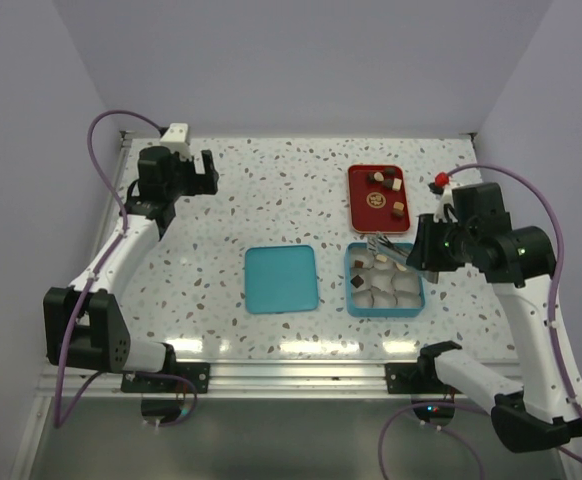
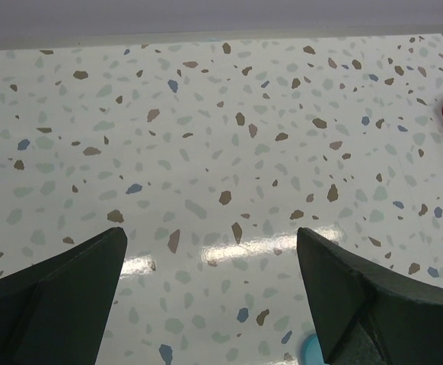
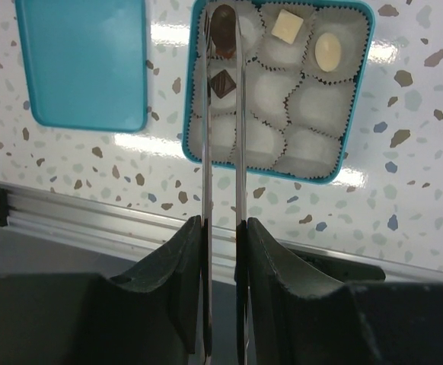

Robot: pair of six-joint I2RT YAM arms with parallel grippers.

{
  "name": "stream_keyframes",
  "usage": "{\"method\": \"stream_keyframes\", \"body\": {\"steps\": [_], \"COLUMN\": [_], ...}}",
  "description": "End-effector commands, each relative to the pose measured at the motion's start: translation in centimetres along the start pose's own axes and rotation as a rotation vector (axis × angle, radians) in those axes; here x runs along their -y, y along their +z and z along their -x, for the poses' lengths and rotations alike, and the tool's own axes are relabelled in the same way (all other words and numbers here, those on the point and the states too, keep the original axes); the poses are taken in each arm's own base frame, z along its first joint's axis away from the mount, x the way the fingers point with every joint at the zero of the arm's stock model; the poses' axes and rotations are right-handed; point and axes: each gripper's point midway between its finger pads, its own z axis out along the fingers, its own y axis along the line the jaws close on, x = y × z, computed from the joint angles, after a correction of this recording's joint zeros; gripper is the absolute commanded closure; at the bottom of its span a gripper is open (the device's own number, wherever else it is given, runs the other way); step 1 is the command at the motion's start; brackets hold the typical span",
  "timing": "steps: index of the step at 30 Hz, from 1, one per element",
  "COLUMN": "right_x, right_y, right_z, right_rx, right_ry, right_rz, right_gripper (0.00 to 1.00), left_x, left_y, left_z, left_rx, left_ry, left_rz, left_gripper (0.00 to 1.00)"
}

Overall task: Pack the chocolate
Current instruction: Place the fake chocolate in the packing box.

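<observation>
Chocolate (image 3: pixel 327 51) in three places: a few pieces lying on the red tray (image 1: pixel 361 220), four seated in paper cups (image 3: pixel 271 95) of the teal box (image 3: pixel 354 76), and one dark round piece (image 3: pixel 223 30) pinched in the tongs (image 3: pixel 239 152) at a corner cup, height above it hard to judge. Gripping the tongs' handles with the right jaws, closed down narrow; holding nothing in the left jaws, spread wide over bare counter (image 2: pixel 206 114) well away. Risks from here: releasing off-centre and leaving the piece on a cup's rim or against the dark square (image 3: pixel 222 82) next door; catching a flimsy cup with the tips on lifting out; squeezing harder and denting the chocolate; shoving the box toward its lid (image 3: pixel 81 61).
</observation>
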Motion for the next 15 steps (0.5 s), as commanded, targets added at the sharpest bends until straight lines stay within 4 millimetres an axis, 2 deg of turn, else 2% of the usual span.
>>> {"method": "stream_keyframes", "body": {"steps": [1, 6, 15], "right_x": [1.4, 1.8, 2.0], "right_y": [-1.6, -1.2, -0.9], "right_z": [-5.8, -6.8, -7.4], "right_rx": [-0.215, -0.242, -0.257], "right_ry": [0.017, 0.025, 0.019], "right_rz": [-0.064, -0.076, -0.100], "right_gripper": [0.80, 0.79, 0.79], "left_x": [0.8, 0.9, 1.0], "left_y": [0.0, 0.1, 0.0], "left_z": [2.3, 2.3, 2.5], "left_rx": [0.057, 0.056, 0.059], "left_ry": [-0.008, -0.005, -0.001], "left_rz": [-0.024, -0.025, -0.022], "left_gripper": [0.00, 0.00, 0.00]}}
